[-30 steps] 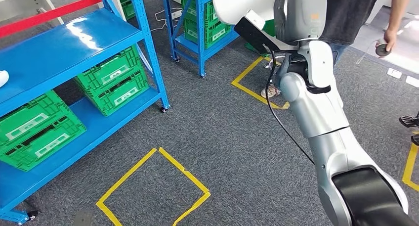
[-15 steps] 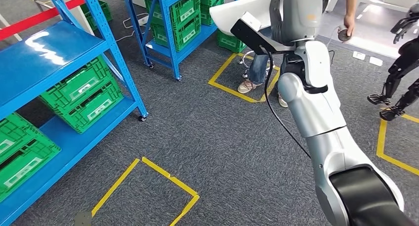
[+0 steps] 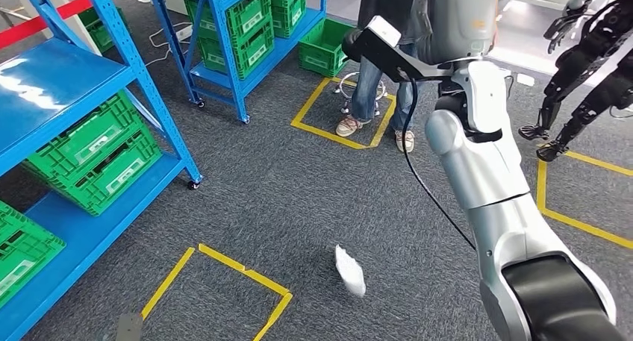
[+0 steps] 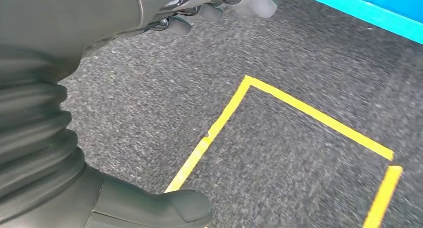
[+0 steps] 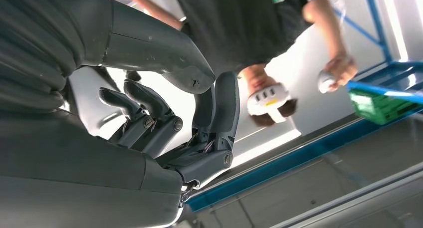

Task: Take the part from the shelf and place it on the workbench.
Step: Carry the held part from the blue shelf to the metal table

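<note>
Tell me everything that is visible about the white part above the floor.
The white part is small, elongated and irregular in outline, blurred in the head view, so its material and details cannot be told. It is in mid-air above the grey carpet, just outside the corner of a square of yellow floor tape, tilted with one end toward the robot. No hand touches it: the right hand is raised high above and holds nothing.

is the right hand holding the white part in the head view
No, the right hand is raised with nothing in it, and the white part is in mid-air above the grey carpet beside the yellow tape square.
</note>
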You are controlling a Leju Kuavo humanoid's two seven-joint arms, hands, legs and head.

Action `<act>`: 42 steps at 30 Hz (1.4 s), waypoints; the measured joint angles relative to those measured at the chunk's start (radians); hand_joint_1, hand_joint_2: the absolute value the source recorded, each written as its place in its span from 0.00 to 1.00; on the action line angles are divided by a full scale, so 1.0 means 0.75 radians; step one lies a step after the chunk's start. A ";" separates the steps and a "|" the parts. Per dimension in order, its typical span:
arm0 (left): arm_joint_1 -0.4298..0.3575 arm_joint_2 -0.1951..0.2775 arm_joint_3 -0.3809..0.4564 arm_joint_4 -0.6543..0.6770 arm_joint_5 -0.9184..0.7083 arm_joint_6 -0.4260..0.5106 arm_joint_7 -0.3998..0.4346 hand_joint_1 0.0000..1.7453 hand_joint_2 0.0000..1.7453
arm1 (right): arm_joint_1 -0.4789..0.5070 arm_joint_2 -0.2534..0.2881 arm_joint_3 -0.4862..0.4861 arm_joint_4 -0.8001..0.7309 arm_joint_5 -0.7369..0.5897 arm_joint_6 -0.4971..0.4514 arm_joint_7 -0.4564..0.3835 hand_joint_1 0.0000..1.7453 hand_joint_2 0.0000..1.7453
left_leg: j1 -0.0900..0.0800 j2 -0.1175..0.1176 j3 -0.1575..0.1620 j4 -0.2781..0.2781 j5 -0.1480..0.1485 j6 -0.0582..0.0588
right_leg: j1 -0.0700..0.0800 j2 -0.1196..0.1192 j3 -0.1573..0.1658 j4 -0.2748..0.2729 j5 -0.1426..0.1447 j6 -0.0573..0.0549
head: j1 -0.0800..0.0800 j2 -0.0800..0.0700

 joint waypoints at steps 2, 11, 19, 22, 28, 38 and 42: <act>-0.001 -0.001 -0.001 0.000 0.003 -0.005 -0.006 0.00 1.00 | -0.005 0.000 0.000 -0.001 0.001 0.002 -0.002 1.00 1.00 | -0.004 0.019 0.003 -0.003 -0.002 -0.011 | 0.012 -0.008 0.021 -0.048 0.002 -0.013 | -0.001 0.000; -0.009 -0.002 -0.004 0.002 0.007 -0.089 -0.077 0.00 1.00 | 0.010 0.003 0.000 0.013 -0.084 0.032 -0.058 1.00 1.00 | 0.001 -0.079 -0.172 0.352 -0.149 -0.049 | -0.010 0.060 0.031 -0.072 0.016 -0.051 | -0.017 0.000; -0.008 0.000 -0.031 0.001 0.005 -0.148 -0.189 0.00 1.00 | 0.092 -0.026 0.001 0.049 -0.100 -0.055 -0.091 1.00 1.00 | 0.014 -0.095 -0.020 0.010 0.005 -0.038 | -0.008 0.088 0.014 -0.034 -0.001 -0.044 | -0.020 0.000; -0.011 -0.001 -0.050 0.001 -0.013 -0.146 -0.196 0.00 1.00 | 0.134 -0.042 0.000 0.061 -0.101 -0.102 -0.093 1.00 1.00 | 0.012 -0.100 -0.020 0.010 0.006 -0.030 | -0.006 0.083 0.022 -0.045 0.004 -0.059 | -0.017 0.000; -0.019 -0.001 -0.086 0.001 -0.024 -0.164 -0.195 0.00 1.00 | 0.214 -0.066 -0.008 0.064 -0.104 -0.126 -0.095 1.00 1.00 | 0.008 -0.100 -0.020 0.011 0.003 -0.018 | -0.008 0.083 0.027 -0.056 0.010 -0.041 | -0.014 0.000; -0.028 0.000 -0.117 -0.001 -0.036 -0.181 -0.198 0.00 1.00 | 0.286 -0.085 -0.034 0.056 -0.104 -0.124 -0.092 0.00 0.00 | 0.007 -0.098 -0.018 0.009 0.003 -0.018 | -0.010 0.083 0.027 -0.059 0.008 0.007 | -0.014 0.000; -0.034 0.001 -0.126 -0.001 -0.028 -0.187 -0.201 0.00 1.00 | 0.291 -0.085 -0.036 0.051 -0.095 -0.121 -0.093 0.00 0.00 | 0.008 -0.098 -0.017 0.006 0.005 -0.020 | -0.009 0.083 0.026 -0.057 0.007 0.006 | -0.014 0.000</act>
